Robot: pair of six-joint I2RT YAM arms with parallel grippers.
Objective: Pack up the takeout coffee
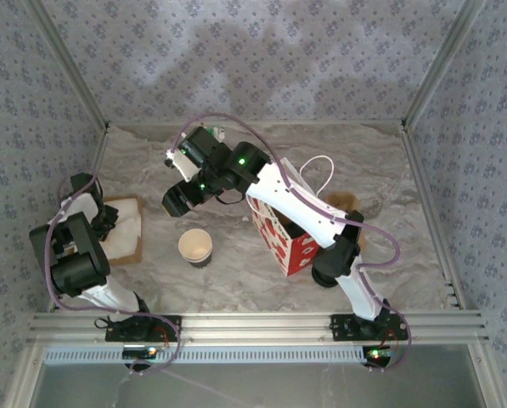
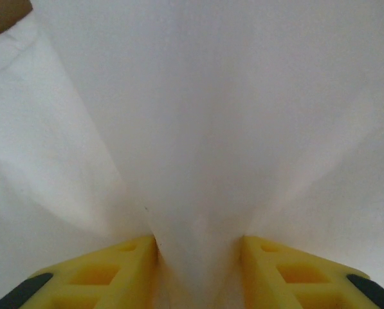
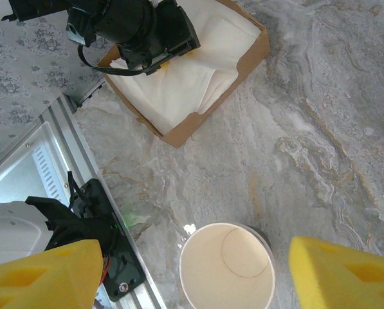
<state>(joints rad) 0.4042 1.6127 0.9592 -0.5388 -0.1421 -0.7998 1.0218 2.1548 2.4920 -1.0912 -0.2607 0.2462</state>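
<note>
1. Takeout coffee (image 1: 195, 247): small round paper cup, dark outer wall, smooth cream-white inside, thin rolled rim; stands upright and open-mouthed on the worktop (image 1: 151, 161), between the cardboard tray (image 3: 195, 125) and the red-and-white bag (image 1: 291, 246), apart from both.
2. Worktop: pale grey stone look with brownish marbled veins, matt and slightly wavy in pattern.
3. Right pincer (image 3: 196, 248): spread wide, two blocky yellow fingers (image 3: 47, 277) with hollow cells, one either side of the cup's mouth in the wrist view; hangs above the cup, touching nothing and holding nothing.
4. Right arm: white links and black joints, arches over the top of the bag toward the middle of the worktop.
5. Left pincer (image 2: 198, 273): part open, not yet closed, its fingers either side of a raised fold of white paper napkin (image 2: 198, 129); soft creases fan upward and outward from the fold, the paper pressed against both yellow fingers.
6. Cardboard tray: shallow, brown, square-cornered, with low walls, near the left edge of the worktop; carries a stack of flat white napkins, with the left pincer's black body down among them.
7. Red-and-white bag: tall, box-shaped paper, upright, open at the top, white cord handle showing behind the right arm; much taller than the cup.
</note>
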